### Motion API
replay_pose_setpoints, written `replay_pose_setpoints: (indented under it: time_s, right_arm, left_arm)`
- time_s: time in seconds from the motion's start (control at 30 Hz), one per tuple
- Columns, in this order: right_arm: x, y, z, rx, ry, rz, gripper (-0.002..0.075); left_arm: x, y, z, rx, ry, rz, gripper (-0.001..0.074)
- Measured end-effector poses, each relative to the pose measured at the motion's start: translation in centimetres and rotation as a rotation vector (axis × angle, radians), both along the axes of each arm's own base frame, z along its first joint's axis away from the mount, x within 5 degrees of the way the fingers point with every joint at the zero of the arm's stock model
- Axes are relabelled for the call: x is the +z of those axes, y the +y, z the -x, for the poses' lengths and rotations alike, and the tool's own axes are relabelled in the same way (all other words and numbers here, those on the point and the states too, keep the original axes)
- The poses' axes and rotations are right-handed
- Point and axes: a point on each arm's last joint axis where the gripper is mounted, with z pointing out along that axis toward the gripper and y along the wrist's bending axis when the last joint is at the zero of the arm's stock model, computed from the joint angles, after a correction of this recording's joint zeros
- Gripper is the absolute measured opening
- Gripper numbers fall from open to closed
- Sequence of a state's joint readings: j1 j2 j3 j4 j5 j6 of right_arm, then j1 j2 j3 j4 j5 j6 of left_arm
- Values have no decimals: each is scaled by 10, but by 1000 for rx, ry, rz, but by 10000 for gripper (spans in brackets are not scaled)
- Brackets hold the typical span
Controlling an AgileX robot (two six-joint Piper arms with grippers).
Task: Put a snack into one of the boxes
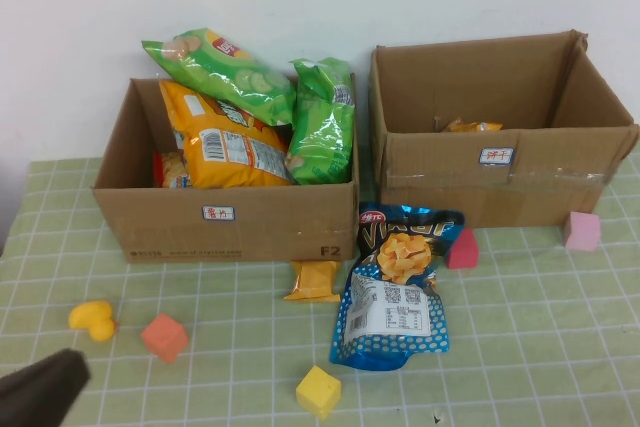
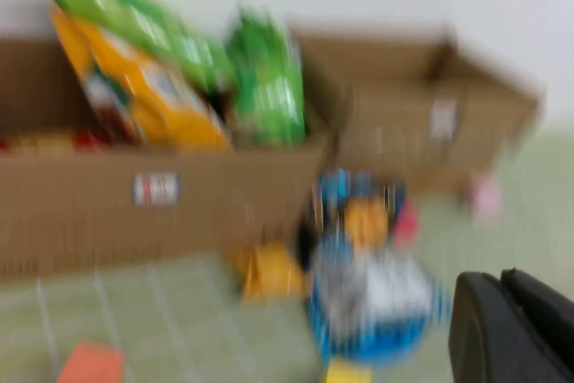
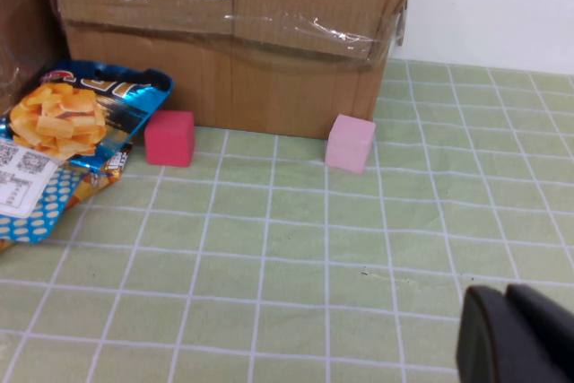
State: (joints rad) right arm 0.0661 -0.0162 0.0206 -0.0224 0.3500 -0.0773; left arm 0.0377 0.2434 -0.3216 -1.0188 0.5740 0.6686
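The snack (image 1: 315,280), a small flat orange-yellow foil packet, lies on the green checked cloth just in front of the left cardboard box (image 1: 230,222). It shows blurred in the left wrist view (image 2: 269,271). The right cardboard box (image 1: 500,177) stands at the back right and also shows in the right wrist view (image 3: 233,42). My left gripper (image 1: 40,387) is high at the front left corner, far from the snack, shut and empty (image 2: 502,329). My right gripper (image 3: 507,338) is out of the high view, shut and empty, over the cloth in front of the right box.
A big blue chip bag (image 1: 395,287) lies beside the snack. The left box holds green and orange chip bags (image 1: 240,117). The right box holds an orange packet (image 1: 472,126). Loose blocks: yellow cube (image 1: 318,390), orange (image 1: 164,336), red (image 1: 462,248), pink (image 1: 581,231), and a yellow duck (image 1: 92,319).
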Motion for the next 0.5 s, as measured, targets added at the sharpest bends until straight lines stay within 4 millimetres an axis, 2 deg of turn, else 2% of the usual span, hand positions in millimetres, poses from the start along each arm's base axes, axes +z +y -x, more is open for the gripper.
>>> replay_pose_setpoints:
  time_s: [0.13, 0.33, 0.5]
  right_arm:
    - [0, 0, 0, 0, 0, 0, -2]
    - [0, 0, 0, 0, 0, -1, -2]
    - [0, 0, 0, 0, 0, -1, -2]
  left_arm:
    - [20, -3, -24, -120, 164, -187, -3]
    - [48, -6, -78, -271, 333, -438, -3]
    - [37, -21, -123, -318, 487, -721, -3]
